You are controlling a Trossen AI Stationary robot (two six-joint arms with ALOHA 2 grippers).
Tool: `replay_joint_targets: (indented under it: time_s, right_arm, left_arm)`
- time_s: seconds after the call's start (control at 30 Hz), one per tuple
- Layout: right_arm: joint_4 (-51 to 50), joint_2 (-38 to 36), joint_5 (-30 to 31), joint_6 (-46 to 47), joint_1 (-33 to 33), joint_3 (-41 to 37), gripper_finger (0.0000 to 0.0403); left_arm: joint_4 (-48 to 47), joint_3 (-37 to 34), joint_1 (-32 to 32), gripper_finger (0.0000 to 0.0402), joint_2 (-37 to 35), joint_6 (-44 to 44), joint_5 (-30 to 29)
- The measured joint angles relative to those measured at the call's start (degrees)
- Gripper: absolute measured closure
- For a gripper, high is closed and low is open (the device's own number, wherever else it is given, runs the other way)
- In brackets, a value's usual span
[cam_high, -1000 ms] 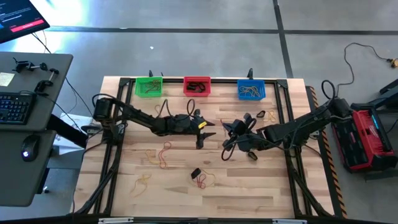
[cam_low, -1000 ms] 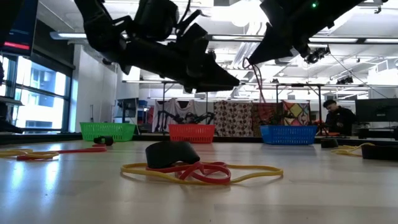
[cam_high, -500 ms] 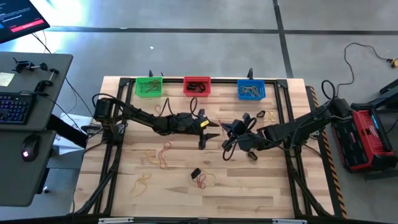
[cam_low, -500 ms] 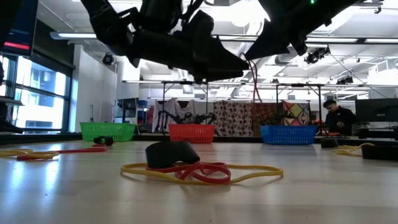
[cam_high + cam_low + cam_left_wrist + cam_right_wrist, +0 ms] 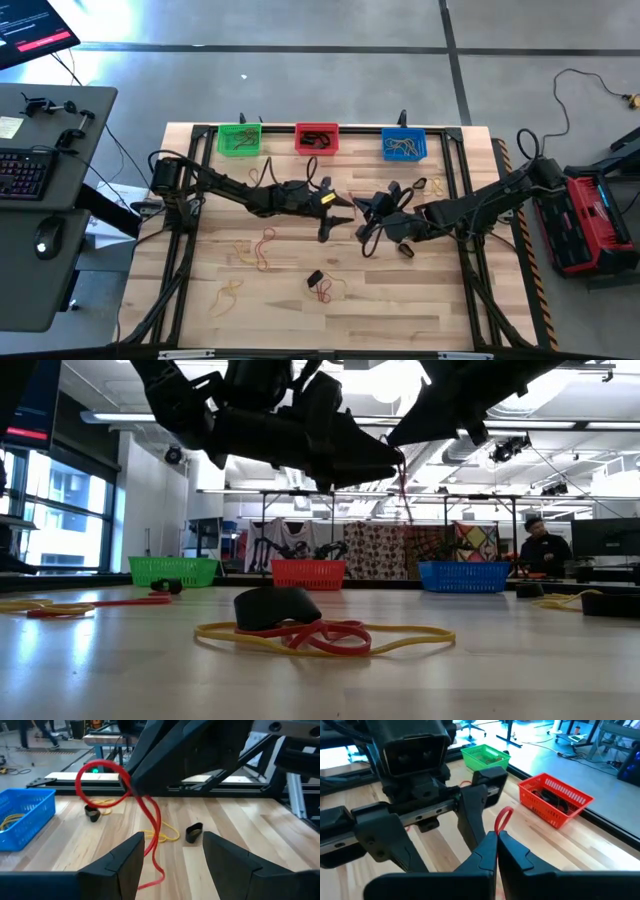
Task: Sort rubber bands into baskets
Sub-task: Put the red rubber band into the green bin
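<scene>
Mid-surface, the right gripper (image 5: 496, 851) pinches a red rubber band (image 5: 125, 805); at nine o'clock, the left gripper (image 5: 172, 852) faces it, fingers spread.

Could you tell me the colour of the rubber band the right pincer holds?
Red rubber band; clearest in the left wrist view.

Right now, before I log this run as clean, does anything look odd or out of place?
One thing: a red band hangs in mid-air from the shut right pincer, right in front of the open left pincer, not in any basket. Loose bands lie scattered on the table, unsorted.
</scene>
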Motion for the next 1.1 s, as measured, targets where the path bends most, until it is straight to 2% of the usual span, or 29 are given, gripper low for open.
replay_joint_targets:
  time_s: [0.2,0.53,0.7,0.93,1.1]
  right_arm:
    - [2.37,0.00,-1.07,-1.47,0.00,0.00,0.0403]
    - [2.82,0.00,-1.16,-1.95,0.00,0.00,0.0403]
    - [2.89,0.00,-1.17,-1.96,0.00,0.00,0.0403]
    - [3.22,0.00,-1.22,-2.10,0.00,0.00,0.0403]
    - [3.20,0.00,-1.70,-2.24,0.00,0.00,0.0403]
  left_arm:
    - [0.25,0.64,0.00,0.0219,-0.01,-0.01,0.73]
    - [0.08,1.42,-0.20,0.0264,-0.02,0.02,0.71]
    - [0.36,1.42,-0.20,0.0304,-0.02,0.02,0.70]
    - [0.86,1.40,-0.20,0.0393,-0.02,0.65,0.70]
    - [0.80,1.40,-0.20,0.0398,-0.02,0.69,0.68]
